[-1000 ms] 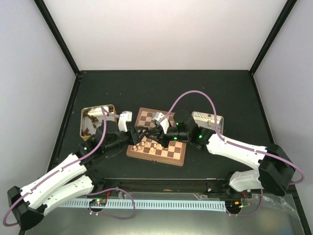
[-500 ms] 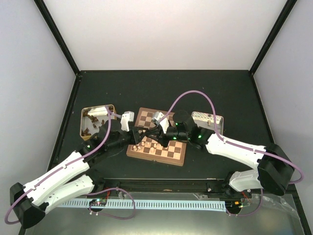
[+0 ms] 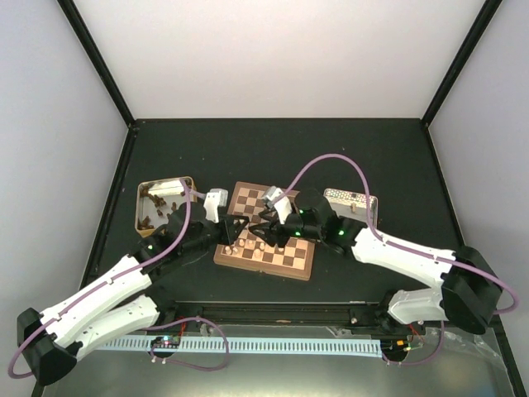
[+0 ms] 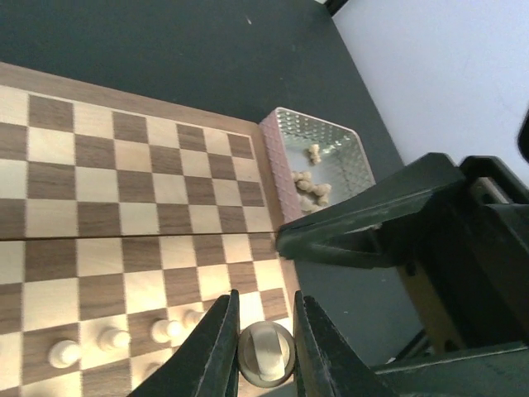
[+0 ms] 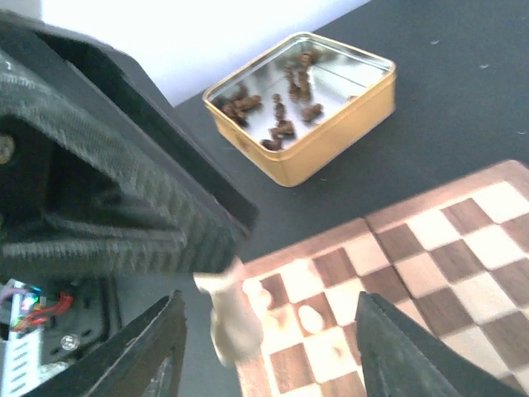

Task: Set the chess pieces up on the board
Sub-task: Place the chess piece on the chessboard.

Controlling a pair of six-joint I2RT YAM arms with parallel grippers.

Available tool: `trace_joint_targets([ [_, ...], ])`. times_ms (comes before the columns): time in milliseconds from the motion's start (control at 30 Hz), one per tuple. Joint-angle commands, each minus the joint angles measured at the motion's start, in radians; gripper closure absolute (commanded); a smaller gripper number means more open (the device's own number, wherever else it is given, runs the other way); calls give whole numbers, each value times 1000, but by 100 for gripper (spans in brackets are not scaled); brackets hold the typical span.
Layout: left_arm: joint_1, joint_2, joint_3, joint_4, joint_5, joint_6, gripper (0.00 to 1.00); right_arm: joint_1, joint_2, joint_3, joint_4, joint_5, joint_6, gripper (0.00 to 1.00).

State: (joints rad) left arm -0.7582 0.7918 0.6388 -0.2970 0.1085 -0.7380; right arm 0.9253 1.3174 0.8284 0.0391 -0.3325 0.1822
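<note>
One pale piece [image 4: 265, 354] in left pincer [image 4: 263, 308], long axis across its fingers [image 4: 215, 351].

Table [image 3: 281, 149]: matte black top. Chessboard [image 3: 289, 258] lies flat near the middle, toward the near edge. Gold tin [image 3: 138, 211] holding dark brown pieces [image 3: 147, 221] sits left of the board, apart from it. Silver tin [image 3: 364, 199] holding pale pieces [image 4: 310, 184] sits just beside the board's right edge.

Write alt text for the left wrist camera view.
The left gripper pinches a pale chess piece at the edge of a chessboard, where a few pale pieces stand in a row nearby. Beside the board sits a metal tin holding more pale pieces.
</note>
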Motion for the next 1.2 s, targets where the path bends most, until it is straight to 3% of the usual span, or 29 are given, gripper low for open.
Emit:
trace_joint_targets([
  [0,2,-1,20,-38,-71,127,94,-4,-109,-94,8,190,79,38],
  [233,-52,55,18,-53,-130,201,94,-35,-206,-155,-100,530,283,32],
  [567,-342,184,40,32,-367,308,94,-79,-250,-176,-230,771,521,32],
  [800,-447,314,-7,138,-478,298,94,-181,-360,-274,-225,744,634,32],
  [1167,-449,391,-113,343,-468,374,93,-210,-353,-282,-224,700,634,32],
])
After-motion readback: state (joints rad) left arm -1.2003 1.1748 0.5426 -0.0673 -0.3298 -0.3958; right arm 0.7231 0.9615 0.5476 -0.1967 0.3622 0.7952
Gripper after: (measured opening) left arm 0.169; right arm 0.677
